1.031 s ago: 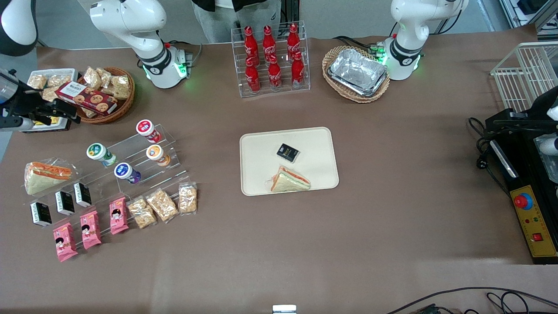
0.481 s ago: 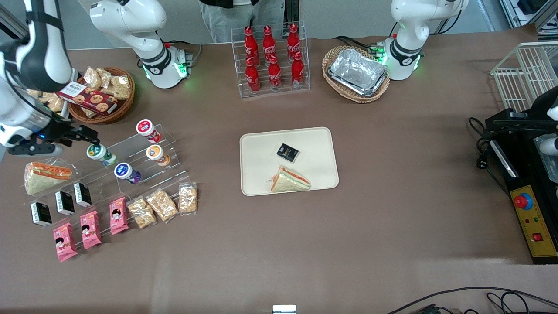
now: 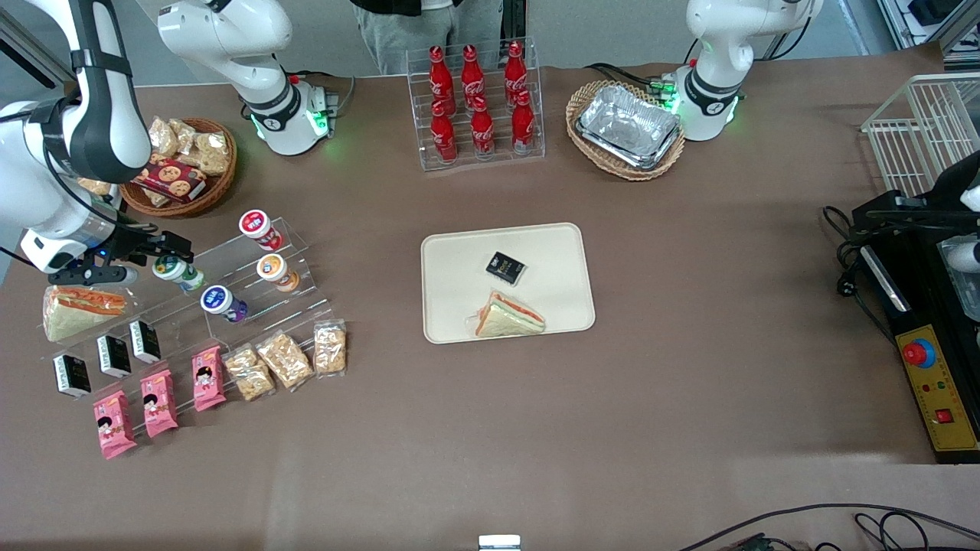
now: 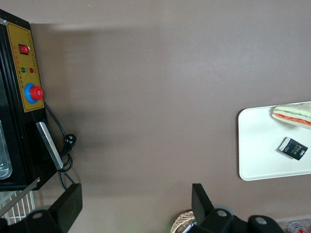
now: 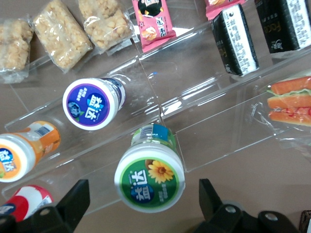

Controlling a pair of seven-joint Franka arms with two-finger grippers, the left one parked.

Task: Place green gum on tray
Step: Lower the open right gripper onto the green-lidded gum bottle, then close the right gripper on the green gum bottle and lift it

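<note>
So the gripper (image 3: pixel 157 256) is right at the green gum (image 3: pixel 177 271), which lies tilted on the clear acrylic stand (image 3: pixel 253 279) toward the working arm's end of the table (image 3: pixel 689 344), and in the wrist view the fingers (image 5: pixel 77 201) are spread wide on either side of the green lid without gripping anything. The purple-lidded bottle (image 5: pixel 92 103) sits just beside the gum on the same stand. The tray (image 3: pixel 452 306) is well apart mid-table, carrying a sandwich (image 3: pixel 508 315) and a small black packet (image 3: pixel 504 267).
</note>
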